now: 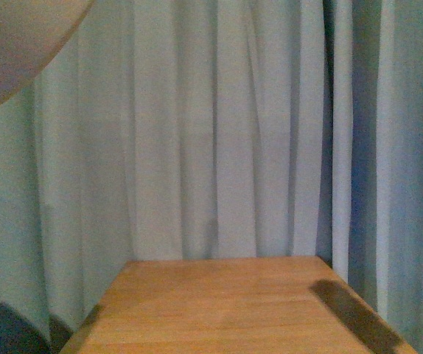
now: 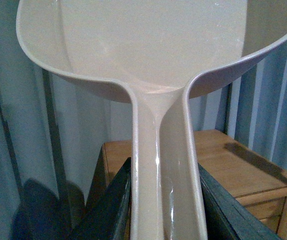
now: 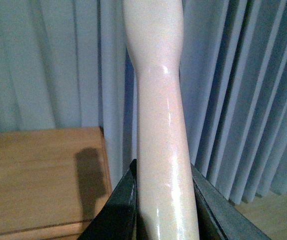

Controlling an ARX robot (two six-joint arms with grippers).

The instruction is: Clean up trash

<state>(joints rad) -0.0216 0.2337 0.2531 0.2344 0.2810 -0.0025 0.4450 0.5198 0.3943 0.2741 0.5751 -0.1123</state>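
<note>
The left gripper (image 2: pixel 163 166) is clenched on the dustpan (image 2: pixel 148 45). Its two dark fingers (image 2: pixel 116 202) press the pan's narrow neck from either side, and the pale pinkish scoop spreads wide above them. In the front view a curved edge of that scoop fills the corner at 11 o'clock.

The right gripper (image 3: pixel 162 167) is grasping a smooth, pale handle (image 3: pixel 158 100), which stands upright between its black fingers; the end of the handle runs out of view.

A wooden table (image 1: pixel 219 310) lies at 6 o'clock in the front view. A dark shadow (image 1: pixel 351 310) falls on its top towards 4 o'clock. A grey-blue curtain (image 1: pixel 219 125) hangs in folds behind the table, from 9 o'clock round to 3 o'clock.

The trash shows in none of the three views, so its place cannot be told.
</note>
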